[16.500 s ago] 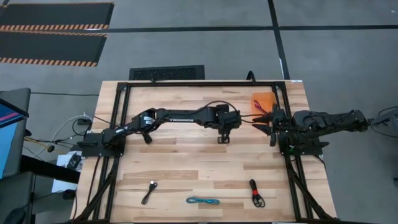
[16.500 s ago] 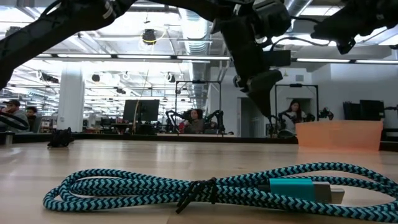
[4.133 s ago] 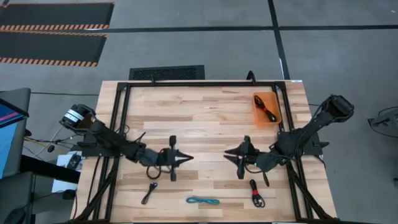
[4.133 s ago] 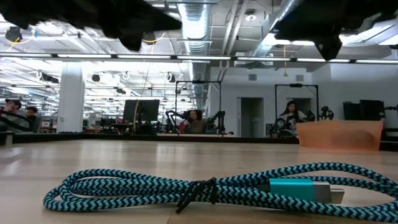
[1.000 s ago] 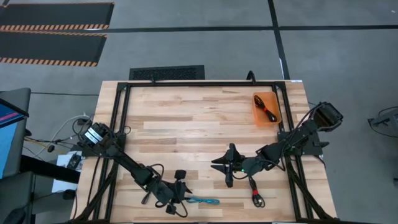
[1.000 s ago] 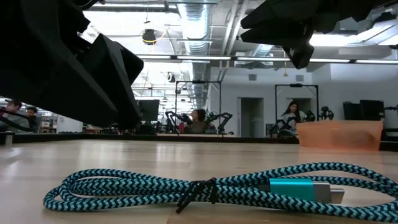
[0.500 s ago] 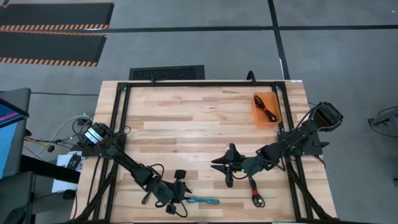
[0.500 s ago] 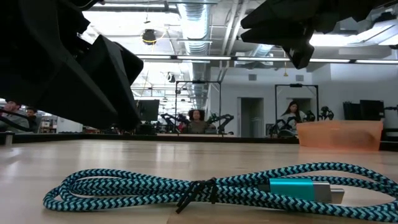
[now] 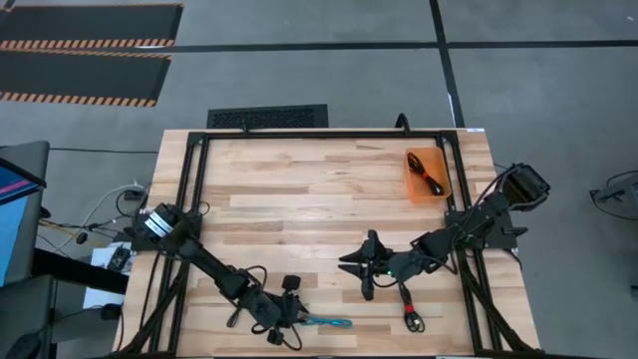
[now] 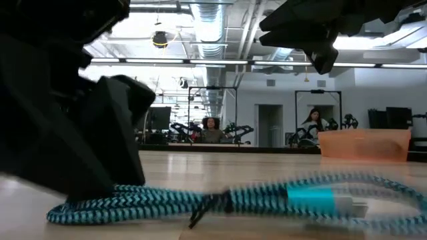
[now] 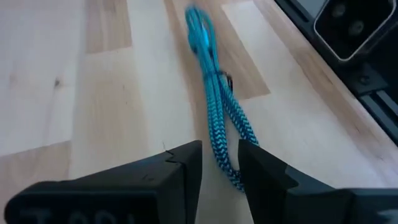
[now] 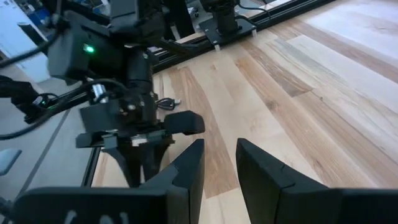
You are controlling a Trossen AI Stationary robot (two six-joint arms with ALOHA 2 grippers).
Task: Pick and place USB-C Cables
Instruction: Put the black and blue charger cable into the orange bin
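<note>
The teal cable (image 9: 329, 322) lies bundled on the table near its near edge; it also shows in the low view (image 10: 267, 200) and in the left wrist view (image 11: 210, 93). My left gripper (image 9: 291, 312) is down at the cable's left end, part open around it (image 11: 221, 163). My right gripper (image 9: 345, 265) hovers part open and empty above the table's middle right (image 12: 219, 155). The black-and-red cable (image 9: 409, 311) lies right of the teal one. The black-grey cable (image 9: 232, 319) lies to its left, partly under my left arm. The black cable (image 9: 431, 179) lies in the orange tray (image 9: 416, 160). My left gripper has the teal cable's left end (image 11: 229, 169) between its two fingers, which lie along the bundle. The fingers (image 10: 107, 180) slant down from the table's left, their tips at the tabletop. The rest of the bundle (image 10: 320, 197) lies on the table.
The orange tray stands at the table's far right, beside the black frame rail (image 9: 454, 170). The black frame (image 9: 319, 133) runs along the far edge and both sides. My left arm (image 12: 124, 106) shows ahead of my right gripper. People and other robot arms show in the room behind.
My left gripper has come across and down from the table's middle onto the teal cable's left end. The cable has stirred on the table and shows blurred in the low view. My right arm has moved across and down.
</note>
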